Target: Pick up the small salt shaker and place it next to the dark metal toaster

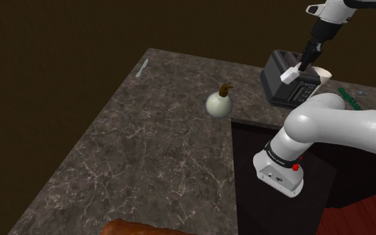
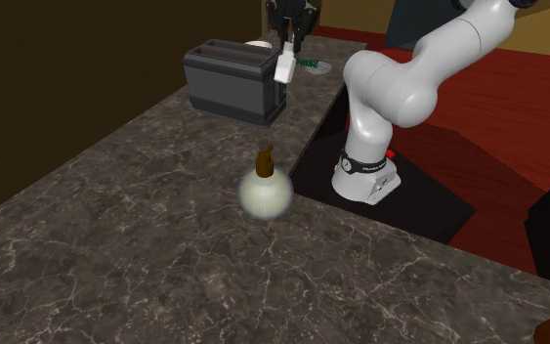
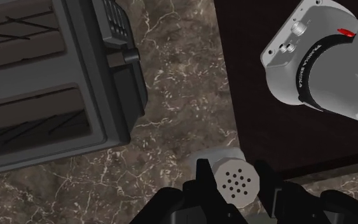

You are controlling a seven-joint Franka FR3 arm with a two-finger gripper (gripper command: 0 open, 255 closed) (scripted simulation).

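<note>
The small white salt shaker [image 1: 291,75] [image 2: 284,66] [image 3: 233,176] hangs in the air, clasped between the two black fingers of my gripper [image 1: 300,66] [image 2: 288,48] [image 3: 234,184], which is shut on it. Its perforated top faces the wrist camera. The dark metal toaster [image 1: 288,80] [image 2: 232,80] [image 3: 50,83] stands on the marble counter [image 1: 159,153] [image 2: 165,244] just below and beside the shaker. In the wrist view the shaker hovers over bare counter next to the toaster's lever side, close to the counter's edge.
A round pale bottle with a brown neck [image 1: 219,101] [image 2: 266,190] stands mid-counter. A small knife-like item [image 1: 141,68] lies at the far edge. A green object [image 1: 348,99] [image 2: 311,65] lies behind the toaster. The arm's base [image 1: 281,167] [image 2: 365,176] sits in the recess beside the counter.
</note>
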